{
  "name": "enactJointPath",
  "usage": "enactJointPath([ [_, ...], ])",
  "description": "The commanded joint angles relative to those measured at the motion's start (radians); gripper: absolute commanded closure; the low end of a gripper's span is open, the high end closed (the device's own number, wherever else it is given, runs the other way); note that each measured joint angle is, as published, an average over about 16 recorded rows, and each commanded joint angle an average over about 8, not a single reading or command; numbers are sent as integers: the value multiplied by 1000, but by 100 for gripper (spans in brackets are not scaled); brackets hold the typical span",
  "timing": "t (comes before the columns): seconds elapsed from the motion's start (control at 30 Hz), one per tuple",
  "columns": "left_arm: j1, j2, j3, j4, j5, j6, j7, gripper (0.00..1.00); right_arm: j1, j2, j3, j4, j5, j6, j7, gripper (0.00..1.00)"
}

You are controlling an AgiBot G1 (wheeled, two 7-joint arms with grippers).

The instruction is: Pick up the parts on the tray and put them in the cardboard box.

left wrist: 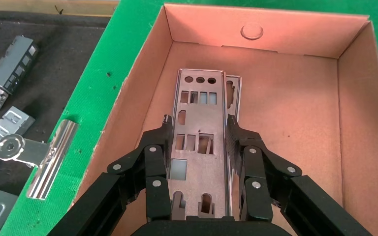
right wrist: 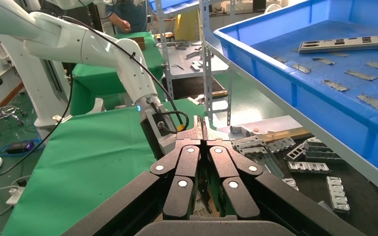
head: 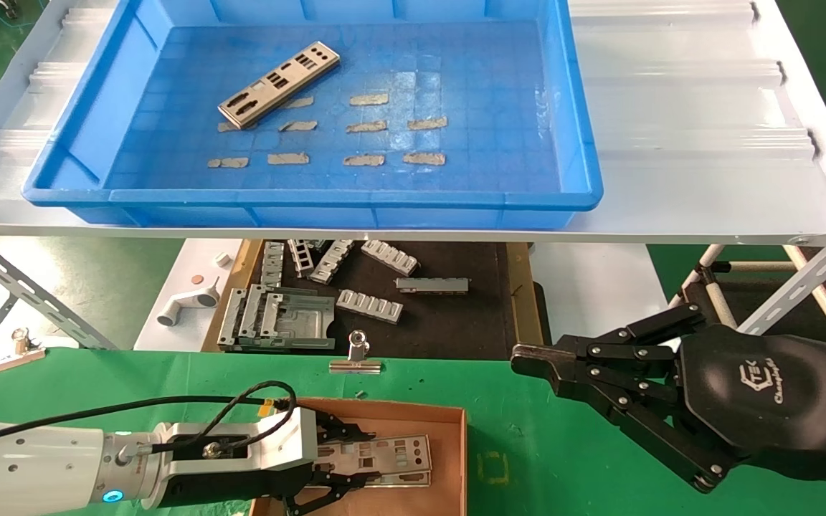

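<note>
One silver part [head: 279, 84] lies slantwise in the far left of the blue tray [head: 312, 197], which stands on a raised white shelf; it also shows in the right wrist view as part [right wrist: 344, 44]. My left gripper [head: 359, 461] is down inside the cardboard box [head: 452, 437], shut across the width of a part [left wrist: 197, 162]. That part rests on top of a second part [left wrist: 233, 91] on the box [left wrist: 295, 123] floor. My right gripper [head: 520, 356] hovers shut and empty above the green table, to the right of the box.
Grey ribbed brackets [head: 370, 304] lie on a black mat under the shelf [head: 671, 143]. A binder clip [head: 357, 358] sits on the green cloth just beyond the box. Slanted shelf struts [head: 19, 287] stand at both sides.
</note>
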Motion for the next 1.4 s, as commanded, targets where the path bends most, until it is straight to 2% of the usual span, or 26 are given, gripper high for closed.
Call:
enactJointPath([
  [0.03, 0, 3, 1, 8, -2, 4, 2, 100, 0, 0, 0, 0, 0, 0, 0, 100],
  [0.43, -5, 11, 8, 34, 2, 15, -8, 100, 0, 0, 0, 0, 0, 0, 0, 100],
  [0.53, -7, 15, 11, 39, 2, 22, -10, 91, 0, 0, 0, 0, 0, 0, 0, 100],
  [0.63, -7, 18, 12, 41, 0, 28, -11, 76, 0, 0, 0, 0, 0, 0, 0, 100],
  [0.8, -6, 20, 14, 44, 1, 29, -14, 25, 0, 0, 0, 0, 0, 0, 0, 100],
  [0.9, -6, 21, 16, 47, 3, 27, -18, 3, 0, 0, 0, 0, 0, 0, 0, 100],
  [0.93, -6, 22, 16, 48, 4, 26, -20, 0, 0, 0, 0, 0, 0, 0, 0, 100],
  [1.4, -8, 22, 18, 52, 10, 19, -24, 0, 0, 0, 0, 0, 0, 0, 0, 100],
])
